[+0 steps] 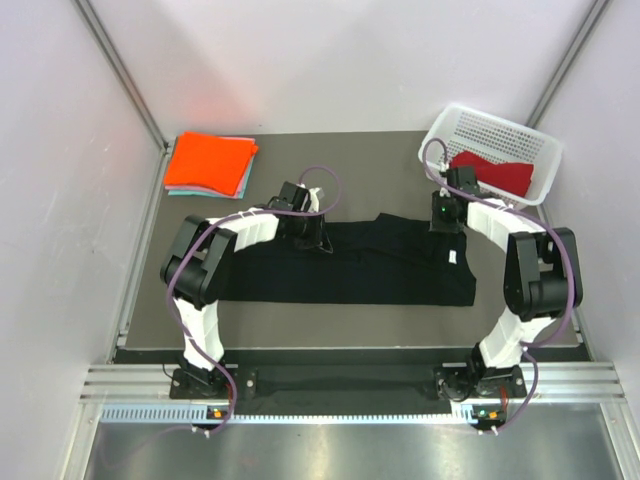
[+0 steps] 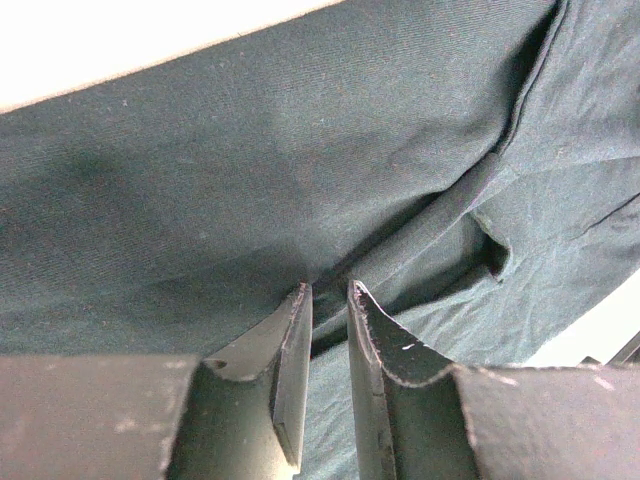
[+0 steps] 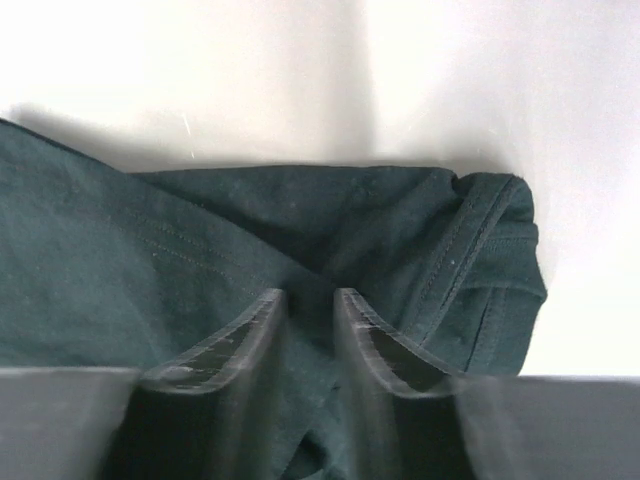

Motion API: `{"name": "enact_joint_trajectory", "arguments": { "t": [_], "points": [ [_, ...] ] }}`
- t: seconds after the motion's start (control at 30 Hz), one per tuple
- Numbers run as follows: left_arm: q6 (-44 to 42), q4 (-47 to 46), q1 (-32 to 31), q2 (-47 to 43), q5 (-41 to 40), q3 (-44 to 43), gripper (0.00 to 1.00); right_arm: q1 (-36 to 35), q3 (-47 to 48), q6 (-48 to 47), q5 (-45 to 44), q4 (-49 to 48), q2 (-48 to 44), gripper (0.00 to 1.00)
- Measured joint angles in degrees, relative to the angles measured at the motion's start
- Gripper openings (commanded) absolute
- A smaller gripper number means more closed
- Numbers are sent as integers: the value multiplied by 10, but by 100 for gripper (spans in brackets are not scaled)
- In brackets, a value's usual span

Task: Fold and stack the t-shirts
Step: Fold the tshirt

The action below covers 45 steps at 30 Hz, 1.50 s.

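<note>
A large black t-shirt [image 1: 370, 270] lies spread sideways across the middle of the dark mat. My left gripper [image 1: 312, 238] is at its far edge, left of the middle; in the left wrist view the left gripper [image 2: 327, 290] has its jaws nearly together, pinching a raised fold of the black cloth [image 2: 250, 150]. My right gripper [image 1: 446, 222] is at the shirt's far right corner; the right wrist view shows the right gripper [image 3: 310, 295] shut on bunched black cloth [image 3: 150, 260] near a stitched hem. A folded orange tee [image 1: 208, 160] lies on a pale teal tee [image 1: 243, 182] at the far left. A dark red tee [image 1: 497, 173] lies in the basket.
A white mesh basket [image 1: 540, 150] stands at the far right corner, just behind my right arm. The dark mat [image 1: 350, 325] shows bare in front of the black shirt. White walls close in the left, right and back.
</note>
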State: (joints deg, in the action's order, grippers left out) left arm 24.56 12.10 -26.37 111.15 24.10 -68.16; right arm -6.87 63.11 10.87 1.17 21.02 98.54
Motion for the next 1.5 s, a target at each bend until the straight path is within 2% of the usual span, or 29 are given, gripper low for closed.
{"name": "enact_joint_trajectory", "arguments": {
  "t": [0.03, 0.07, 0.13, 0.37, 0.67, 0.93, 1.2, 1.3, 1.33, 1.43, 1.5],
  "points": [
    [0, 0, 0, 0, 0, 0, 27, 0, 0, -2, 1, 0, 0, 17],
    [0, 0, 0, 0, 0, 0, 27, 0, 0, -5, 1, 0, 0, 6],
    [0, 0, 0, 0, -1, 0, 27, 0, 0, -9, 2, -1, 0, 0],
    [0, 2, -1, 0, -2, -1, 27, -2, -2, -17, 17, 3, -18, 0],
    [-2, 12, -4, 0, -11, -8, 27, -14, -50, -22, 84, -2, -158, 0],
    [5, 16, -6, 0, -15, -12, 29, -100, -121, -25, 138, -3, -194, 0],
    [26, 21, -12, -31, -31, -24, 32, -141, -179, -28, 123, 14, -218, 8],
    [23, 27, -12, -45, -44, -44, 32, -141, -196, -29, 117, 23, -234, 17],
    [21, 31, -12, -46, -49, -51, 32, -142, -197, -29, 118, 30, -236, 25],
    [9, 47, -10, -48, -66, -62, 32, -144, -196, -23, 116, 40, -236, 38],
    [3, 64, -4, -49, -74, -62, 32, -145, -195, -16, 107, 42, -239, 42]
  ]
}}
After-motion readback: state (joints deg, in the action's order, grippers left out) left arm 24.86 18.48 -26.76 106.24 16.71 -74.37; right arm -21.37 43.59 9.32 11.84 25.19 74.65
